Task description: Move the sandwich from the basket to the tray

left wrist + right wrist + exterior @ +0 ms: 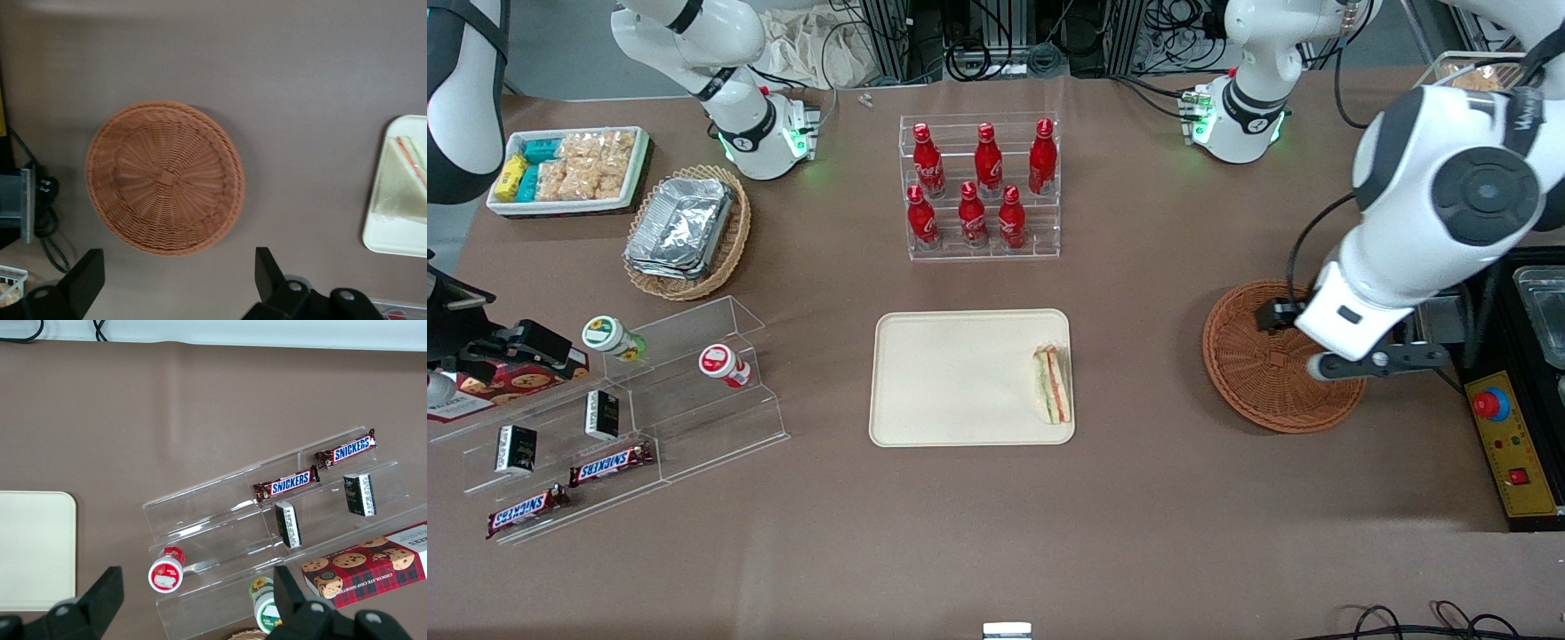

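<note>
The sandwich (pixel 1052 384), a pale bread wedge with green and orange-red layers, lies on the cream tray (pixel 951 373), at the tray's edge toward the working arm's end. The reddish-brown wicker basket (pixel 1254 373) holds nothing. My left gripper (pixel 1378 360) hangs high above the basket's rim, toward the working arm's end of the table, open and holding nothing. In the left wrist view the open gripper (pixel 177 267) is over bare table just beside the basket (pixel 165 177). The sandwich (pixel 403 183) and a corner of the tray (pixel 400 240) show there too.
A clear rack of red bottles (pixel 983 187) stands farther from the front camera than the tray. A yellow control box with a red button (pixel 1491 404) lies beside the basket. A tan basket of foil containers (pixel 685 231) and clear snack shelves (pixel 631 418) lie toward the parked arm's end.
</note>
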You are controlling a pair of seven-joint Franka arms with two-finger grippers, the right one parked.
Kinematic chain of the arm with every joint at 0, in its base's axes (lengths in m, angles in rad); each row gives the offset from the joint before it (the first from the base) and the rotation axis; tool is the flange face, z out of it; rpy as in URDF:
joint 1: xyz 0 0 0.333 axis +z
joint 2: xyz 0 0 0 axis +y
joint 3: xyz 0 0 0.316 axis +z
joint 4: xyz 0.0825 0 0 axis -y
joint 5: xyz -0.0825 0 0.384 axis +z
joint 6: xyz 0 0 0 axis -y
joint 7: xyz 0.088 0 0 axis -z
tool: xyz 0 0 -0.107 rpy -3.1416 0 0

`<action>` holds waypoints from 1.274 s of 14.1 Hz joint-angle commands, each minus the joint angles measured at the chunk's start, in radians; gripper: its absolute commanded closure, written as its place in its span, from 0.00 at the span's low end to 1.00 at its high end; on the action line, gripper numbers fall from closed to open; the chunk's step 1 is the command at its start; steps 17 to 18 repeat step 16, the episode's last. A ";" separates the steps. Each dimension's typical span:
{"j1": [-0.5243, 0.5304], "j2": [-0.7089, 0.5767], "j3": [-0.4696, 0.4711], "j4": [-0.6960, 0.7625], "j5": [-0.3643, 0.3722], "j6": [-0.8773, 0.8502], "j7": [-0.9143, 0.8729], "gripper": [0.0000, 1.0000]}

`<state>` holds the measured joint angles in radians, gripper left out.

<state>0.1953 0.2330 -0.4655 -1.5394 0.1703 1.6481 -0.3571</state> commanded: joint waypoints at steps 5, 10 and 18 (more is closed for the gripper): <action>0.162 -0.044 -0.005 -0.042 -0.061 0.024 0.199 0.00; 0.059 -0.075 0.198 -0.051 -0.090 0.012 0.420 0.00; -0.097 -0.075 0.381 -0.035 -0.086 0.004 0.544 0.00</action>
